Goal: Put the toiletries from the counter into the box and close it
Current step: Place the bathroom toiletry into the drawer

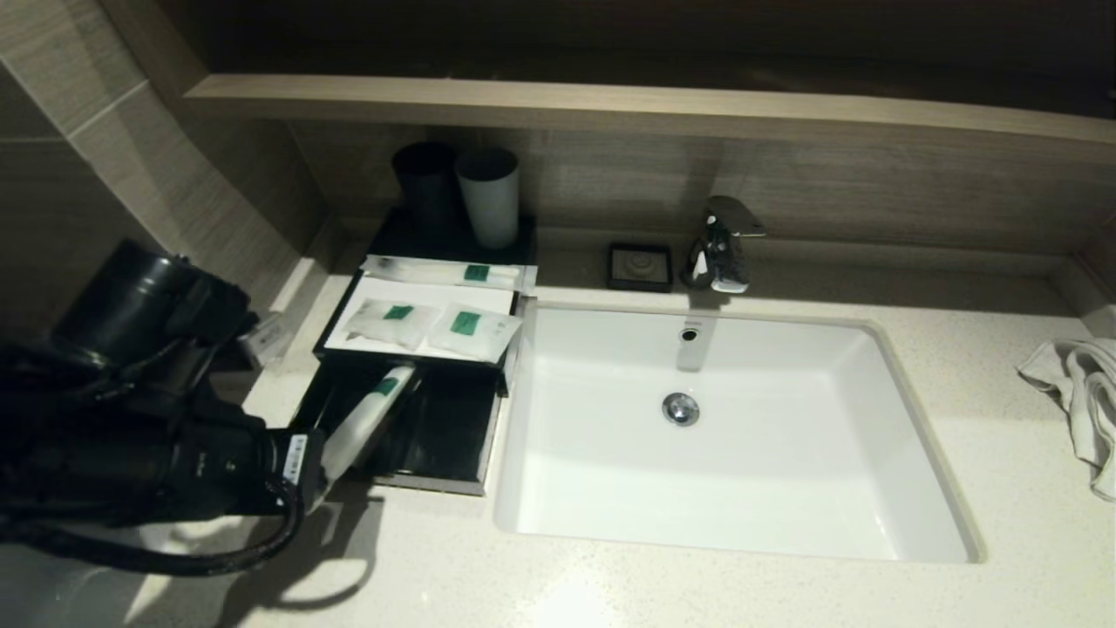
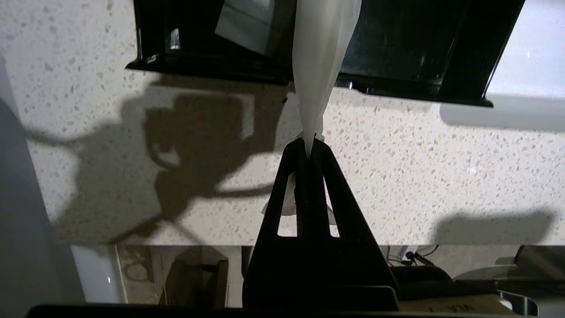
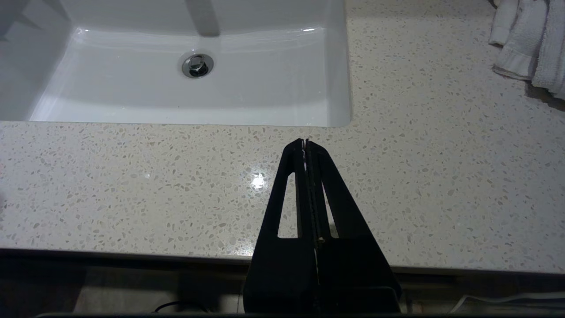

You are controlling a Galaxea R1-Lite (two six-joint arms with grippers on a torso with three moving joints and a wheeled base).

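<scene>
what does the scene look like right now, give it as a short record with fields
left gripper: shut on a long slim packet, holding one end, the other end reaching over the open drawer
right gripper: shut, empty, parked over the bare counter near the sink
box: drawer pulled out toward the robot
on box top: two small pouches side by side, one long packet behind them
behind box: black tumbler, grey tumbler
counter, robot's right: white towel
</scene>
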